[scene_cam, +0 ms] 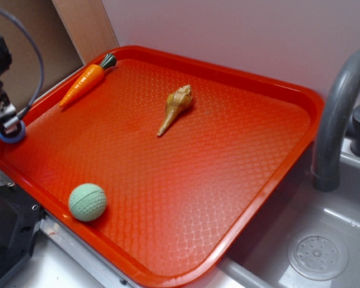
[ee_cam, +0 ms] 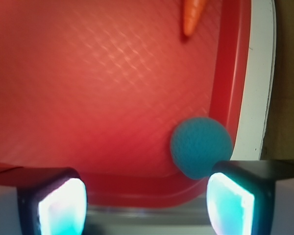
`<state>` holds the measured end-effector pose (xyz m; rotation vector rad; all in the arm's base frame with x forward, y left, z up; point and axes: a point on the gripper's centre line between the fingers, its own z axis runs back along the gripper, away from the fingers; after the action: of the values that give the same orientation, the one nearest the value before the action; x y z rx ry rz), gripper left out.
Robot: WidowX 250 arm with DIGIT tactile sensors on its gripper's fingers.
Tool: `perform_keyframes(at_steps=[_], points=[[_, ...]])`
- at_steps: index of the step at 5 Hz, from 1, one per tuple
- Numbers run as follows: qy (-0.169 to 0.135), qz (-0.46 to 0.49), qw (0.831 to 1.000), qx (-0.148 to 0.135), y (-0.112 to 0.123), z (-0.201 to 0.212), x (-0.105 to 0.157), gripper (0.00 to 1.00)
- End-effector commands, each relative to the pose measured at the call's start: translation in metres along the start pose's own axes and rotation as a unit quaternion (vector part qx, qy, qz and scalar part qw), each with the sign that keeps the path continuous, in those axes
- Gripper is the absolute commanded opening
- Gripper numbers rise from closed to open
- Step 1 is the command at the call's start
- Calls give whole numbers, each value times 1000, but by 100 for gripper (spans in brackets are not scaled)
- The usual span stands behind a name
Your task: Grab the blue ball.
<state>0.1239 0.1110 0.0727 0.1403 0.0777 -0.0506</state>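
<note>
The small dimpled blue ball (ee_cam: pixel 201 147) sits in the corner of the red textured plastic tray (scene_cam: pixel 228 150), against its raised rim. The black gripper (ee_cam: pixel 147 203) hangs above with jaws spread wide, its right finger (ee_cam: pixel 230 200) beside the ball.

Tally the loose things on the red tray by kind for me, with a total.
Balls: 2, the blue ball in the tray's corner near the fingers and the green ball
Toy carrots: 1, the carrot
Shells: 1, the seashell
Total: 4
</note>
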Motion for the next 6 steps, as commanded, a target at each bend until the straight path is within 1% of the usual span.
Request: perform_keyframes(at_steps=[1, 2, 3, 4, 5, 6], points=[[-16, -36, 999, 2, 3, -22, 3, 100], [-33, -30, 999, 20, 16, -13, 12, 100], [-79, -20, 994, 77, 30, -8, 22, 100], [-78, -18, 993, 92, 34, -14, 25, 100], [-54, -13, 995, 85, 35, -30, 25, 100], [-32, -6, 998, 57, 34, -41, 24, 100]])
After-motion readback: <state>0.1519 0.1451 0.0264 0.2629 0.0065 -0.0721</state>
